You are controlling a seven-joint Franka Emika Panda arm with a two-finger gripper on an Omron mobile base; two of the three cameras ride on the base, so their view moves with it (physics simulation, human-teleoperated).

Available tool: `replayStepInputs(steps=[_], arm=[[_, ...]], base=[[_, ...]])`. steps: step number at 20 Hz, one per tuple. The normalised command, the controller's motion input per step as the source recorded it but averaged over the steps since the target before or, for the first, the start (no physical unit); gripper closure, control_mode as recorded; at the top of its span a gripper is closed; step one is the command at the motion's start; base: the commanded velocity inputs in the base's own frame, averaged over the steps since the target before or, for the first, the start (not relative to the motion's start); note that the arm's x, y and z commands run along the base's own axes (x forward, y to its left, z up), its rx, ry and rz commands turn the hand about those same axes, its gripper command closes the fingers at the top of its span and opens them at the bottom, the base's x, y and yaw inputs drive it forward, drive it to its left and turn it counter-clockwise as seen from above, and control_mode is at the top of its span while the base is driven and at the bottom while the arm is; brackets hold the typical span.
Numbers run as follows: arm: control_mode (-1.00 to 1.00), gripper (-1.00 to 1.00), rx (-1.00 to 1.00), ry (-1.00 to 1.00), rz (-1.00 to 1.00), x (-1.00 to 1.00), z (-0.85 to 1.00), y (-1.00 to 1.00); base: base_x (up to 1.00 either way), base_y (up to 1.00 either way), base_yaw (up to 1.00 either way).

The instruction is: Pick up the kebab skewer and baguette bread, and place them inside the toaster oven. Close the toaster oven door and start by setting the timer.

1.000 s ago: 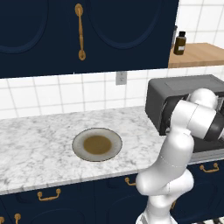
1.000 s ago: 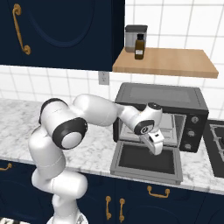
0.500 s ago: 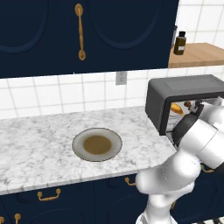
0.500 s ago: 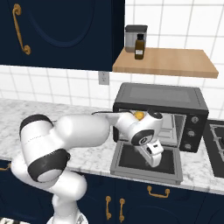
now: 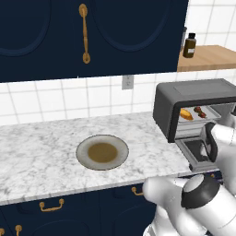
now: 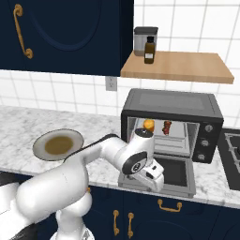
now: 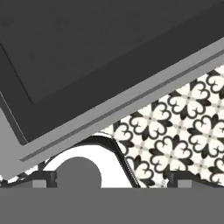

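The toaster oven (image 6: 171, 104) stands on the counter with the toaster oven door (image 6: 173, 172) folded down flat. On its wire rack lie the orange-yellow baguette bread (image 6: 148, 125) and, to its right, the kebab skewer (image 6: 167, 127); the left base view shows the baguette bread (image 5: 185, 114) and the kebab skewer (image 5: 200, 111) too. My gripper (image 6: 154, 182) hangs open and holds nothing, low at the door's front left corner. In the hand view the gripper (image 7: 114, 178) looks down on the door's dark glass (image 7: 87, 52) and its grey bar handle (image 7: 131, 98).
A grey plate (image 5: 102, 152) with a brown centre lies on the marble counter left of the oven. Control knobs (image 6: 206, 127) line the oven's right panel. A wooden shelf (image 6: 178, 68) with a brown bottle hangs above. A stove (image 6: 232, 145) sits at the right. Patterned floor (image 7: 183, 113) lies beyond the door's edge.
The arm has swung down and away from the oven's opening, so the gripper now sits lower, at the front edge of the dropped door. It has stayed open.
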Motion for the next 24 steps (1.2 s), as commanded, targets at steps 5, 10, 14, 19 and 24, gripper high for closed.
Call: replayStepInputs(steps=[5, 10, 14, 19, 24], arm=[[-1.0, -1.0, -0.01, -0.01, 0.22, -0.64, -0.2, 0.05], [-1.0, -1.0, 0.0, 0.0, 0.15, -0.17, -0.39, 0.09], [-1.0, -1.0, 0.0, -0.01, 0.13, 0.25, -0.33, 0.06], [-1.0, -1.0, 0.0, -0.01, 0.11, 0.03, -0.29, 0.01], [-1.0, -1.0, 0.0, 0.0, 0.03, 0.34, -0.05, 0.0]], base=[[0.0, 0.0, 0.0], [0.0, 0.0, 0.0], [0.0, 0.0, 0.0], [0.0, 0.0, 0.0], [0.0, 0.0, 0.0]])
